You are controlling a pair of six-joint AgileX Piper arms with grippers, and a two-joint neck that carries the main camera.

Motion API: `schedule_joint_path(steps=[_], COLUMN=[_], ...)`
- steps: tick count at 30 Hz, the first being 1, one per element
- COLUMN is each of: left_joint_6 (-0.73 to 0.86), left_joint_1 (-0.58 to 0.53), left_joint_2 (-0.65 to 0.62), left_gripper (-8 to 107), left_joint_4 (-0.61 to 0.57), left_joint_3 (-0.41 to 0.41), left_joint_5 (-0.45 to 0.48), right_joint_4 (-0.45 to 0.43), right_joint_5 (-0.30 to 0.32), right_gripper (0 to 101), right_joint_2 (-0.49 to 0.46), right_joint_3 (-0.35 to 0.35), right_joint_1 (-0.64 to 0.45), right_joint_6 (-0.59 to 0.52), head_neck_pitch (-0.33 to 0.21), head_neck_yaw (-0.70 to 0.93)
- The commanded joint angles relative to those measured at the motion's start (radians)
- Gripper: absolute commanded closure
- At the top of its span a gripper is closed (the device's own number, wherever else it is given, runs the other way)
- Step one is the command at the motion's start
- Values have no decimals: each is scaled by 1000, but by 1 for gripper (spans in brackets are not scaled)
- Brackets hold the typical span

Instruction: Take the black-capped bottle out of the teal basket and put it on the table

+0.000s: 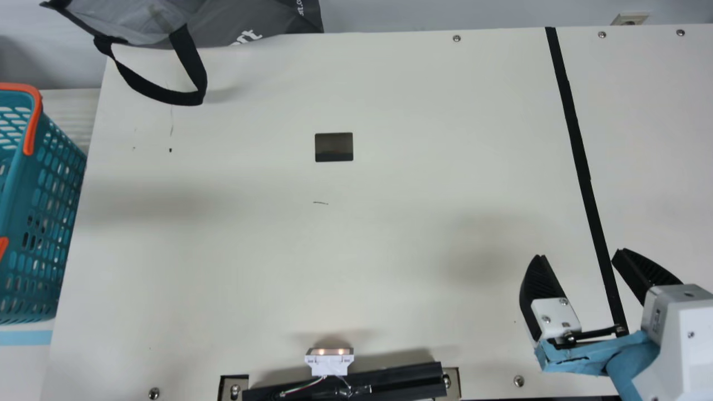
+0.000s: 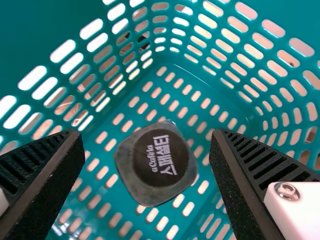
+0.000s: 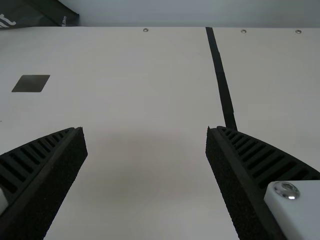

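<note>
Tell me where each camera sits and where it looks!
Main: on my neck, looking down at the table; shows right end effector.
Left wrist: on that arm, facing down into the teal basket; shows left end effector.
Right wrist: on that arm, facing across the table; shows right end effector.
Main and right wrist share the black strip.

The basket (image 1: pixel 16 192) at left is slotted teal with orange handles (image 1: pixel 34 125); the white-lettered bottle cap (image 2: pixel 145 167) looks black or very dark brown; the far bag (image 1: pixel 139 22) is grey.
</note>
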Motion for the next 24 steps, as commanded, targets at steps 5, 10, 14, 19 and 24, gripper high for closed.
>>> schedule_joint_path(steps=[5, 10, 14, 19, 24], left_joint_6=[148, 252, 336, 423, 498], left_joint_1=[-4, 0, 10, 23, 32], left_joint_2=[10, 24, 42, 65, 86], left_gripper=[-8, -8, -8, -8, -8], left_joint_4=[-148, -237, -306, -379, -447], left_joint_3=[15, 27, 30, 27, 21], left_joint_5=[24, 36, 44, 52, 59], right_joint_4=[0, 0, 0, 0, 0], right_joint_5=[0, 0, 0, 0, 0], right_gripper=[10, 10, 10, 10, 10], right_joint_2=[0, 0, 0, 0, 0], right_joint_3=[0, 0, 0, 0, 0], right_joint_1=[0, 0, 0, 0, 0], right_joint_6=[0, 0, 0, 0, 0], head_neck_pitch=[-4, -4, -4, -4, -4], head_neck_yaw=[3, 3, 3, 3, 3])
